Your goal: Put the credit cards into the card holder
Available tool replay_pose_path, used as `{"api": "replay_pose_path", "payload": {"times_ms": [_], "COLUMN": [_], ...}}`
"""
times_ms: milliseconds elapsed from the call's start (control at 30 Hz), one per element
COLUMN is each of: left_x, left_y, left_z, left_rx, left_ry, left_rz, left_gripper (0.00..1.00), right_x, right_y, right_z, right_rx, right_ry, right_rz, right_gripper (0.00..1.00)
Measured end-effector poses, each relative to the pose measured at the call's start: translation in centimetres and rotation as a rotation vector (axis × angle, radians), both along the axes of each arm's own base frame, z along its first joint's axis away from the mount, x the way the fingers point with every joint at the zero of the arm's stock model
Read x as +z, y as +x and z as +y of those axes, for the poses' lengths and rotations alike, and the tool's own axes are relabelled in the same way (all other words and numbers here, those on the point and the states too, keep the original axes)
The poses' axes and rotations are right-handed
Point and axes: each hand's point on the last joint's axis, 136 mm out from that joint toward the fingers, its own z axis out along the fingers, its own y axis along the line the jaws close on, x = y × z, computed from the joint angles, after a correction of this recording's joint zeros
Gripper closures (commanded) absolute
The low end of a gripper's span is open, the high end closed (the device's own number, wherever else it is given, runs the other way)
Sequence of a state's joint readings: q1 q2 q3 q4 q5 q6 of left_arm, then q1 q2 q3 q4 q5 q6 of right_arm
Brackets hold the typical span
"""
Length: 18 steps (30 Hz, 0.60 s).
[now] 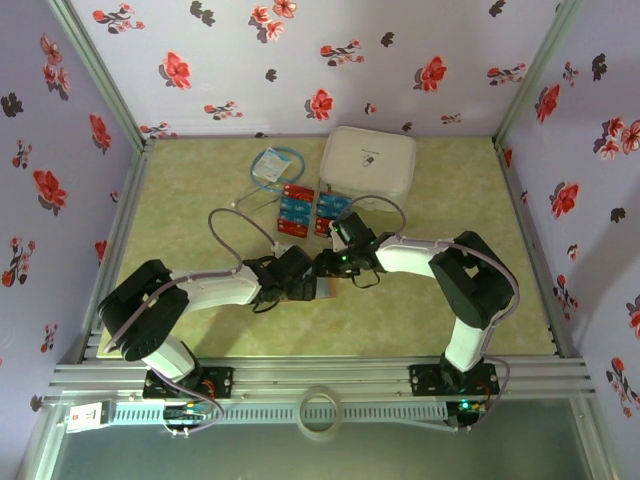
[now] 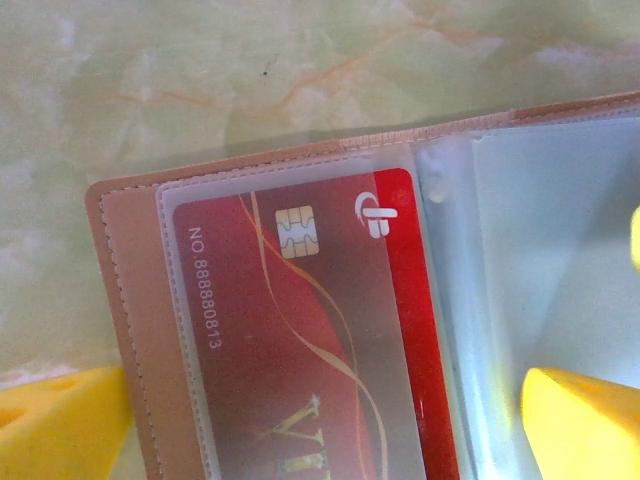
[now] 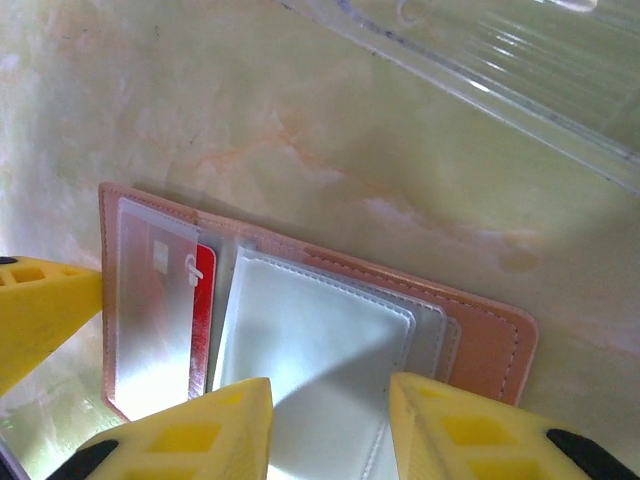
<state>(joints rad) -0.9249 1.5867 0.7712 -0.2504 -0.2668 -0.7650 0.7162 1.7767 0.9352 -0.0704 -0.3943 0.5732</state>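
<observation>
Well, the holder (image 2: 110, 300) lies open on the table (image 1: 440, 190), about mid-table where the two arms meet, with its tan cover down and its clear sleeves up. A red card (image 2: 300, 330) already sits in the sleeve at one end, and its chip and light print show through the plastic.

The left gripper (image 2: 320, 400) hangs low over that end with its jaws spread wide. One yellow finger is off the holder's outer edge and the other is over the middle pages. It has hold of nothing.

The right gripper (image 3: 328, 400) comes in from the opposite side with its jaws partly apart, low over the empty sleeves (image 3: 320, 330). A pale page shows in the gap between its fingers. Nothing looks pinched there, though I cannot tell whether the tips press on the page.

Just beyond the grippers, the loose cards (image 1: 300, 208), red and blue, lie in two short columns on the table. Behind them sits a white case (image 1: 368, 165), and to its left is a clear bag (image 1: 272, 165) with a blue cable coiled around it. In the right wrist view, a ridged clear plastic piece (image 3: 500, 50) lies on the table past the holder, apart from it.
</observation>
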Motion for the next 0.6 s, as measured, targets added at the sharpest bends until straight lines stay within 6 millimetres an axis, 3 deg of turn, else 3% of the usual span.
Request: {"api": "replay_pose_path", "payload": {"times_ms": [400,600], "left_x": [0.03,0.13], "left_y": [0.04,0.03], "left_z": [0.04,0.05], "left_rx": [0.001,0.001], "left_ry": [-0.001,-0.004], "left_rz": [-0.005,-0.006], "left_gripper": [0.00,0.00], "right_x": [0.50,0.39], "right_y": [0.11,0.10], "right_z": [0.59,0.11], "right_rx": [-0.010,-0.010], "right_ry": [0.037,0.012], "right_rz": [0.009,-0.003], "right_gripper": [0.69,0.82]}}
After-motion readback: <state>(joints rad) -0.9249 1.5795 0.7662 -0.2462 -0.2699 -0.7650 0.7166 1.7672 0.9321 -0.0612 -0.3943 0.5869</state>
